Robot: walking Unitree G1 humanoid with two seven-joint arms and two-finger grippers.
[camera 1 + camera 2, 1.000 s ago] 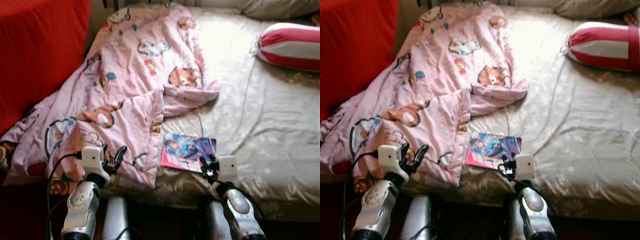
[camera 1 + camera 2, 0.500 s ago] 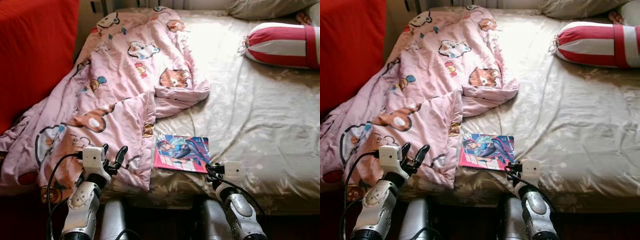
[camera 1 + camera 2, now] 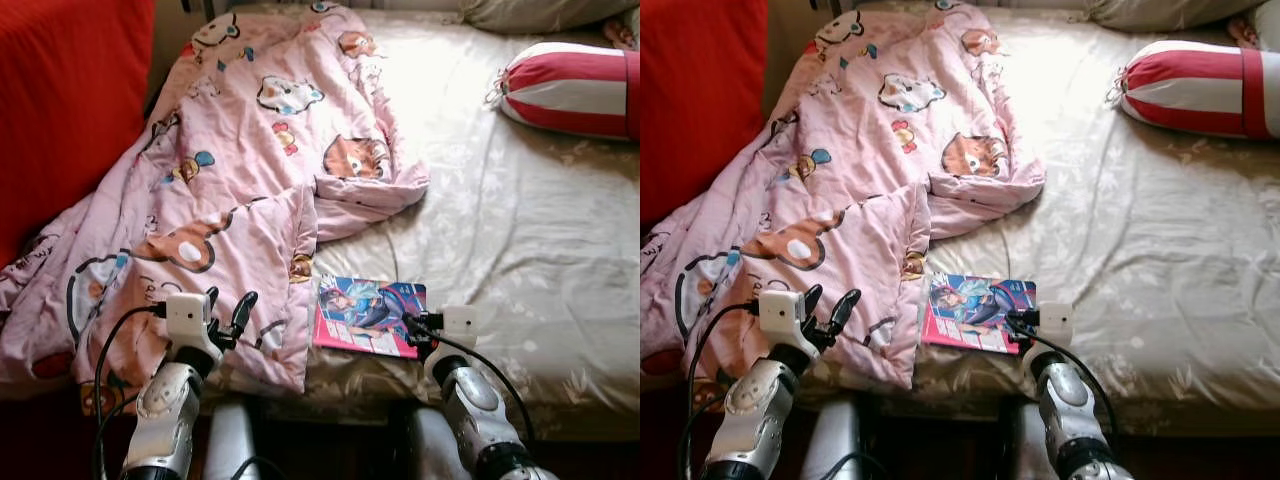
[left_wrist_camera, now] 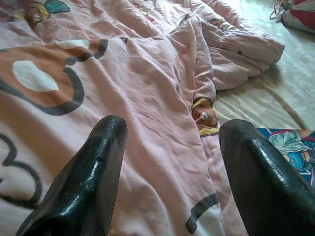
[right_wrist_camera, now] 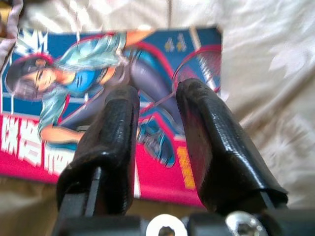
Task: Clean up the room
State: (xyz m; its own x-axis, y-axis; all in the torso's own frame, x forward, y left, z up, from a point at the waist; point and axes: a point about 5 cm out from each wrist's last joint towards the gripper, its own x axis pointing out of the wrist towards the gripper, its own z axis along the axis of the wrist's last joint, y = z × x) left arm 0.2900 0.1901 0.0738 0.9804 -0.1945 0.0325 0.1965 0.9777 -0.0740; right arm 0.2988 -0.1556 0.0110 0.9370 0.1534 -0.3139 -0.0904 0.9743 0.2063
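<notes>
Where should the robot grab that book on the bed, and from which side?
Probably the book's near right corner, from the foot of the bed. It lies flat on the sheet, so one finger would need to slip under an edge. The right gripper is at that corner, fingers slightly apart. The blanket crowds the book's left edge, so that side is worse.

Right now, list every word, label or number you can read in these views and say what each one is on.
None can be read as it stands.
Book cover: large white characters on the pink band, too blurred to read.
Book cover, top: two small yellow characters, too blurred to read.
Pink quilt: dark lettering beside the bear prints, too small to read.
</notes>
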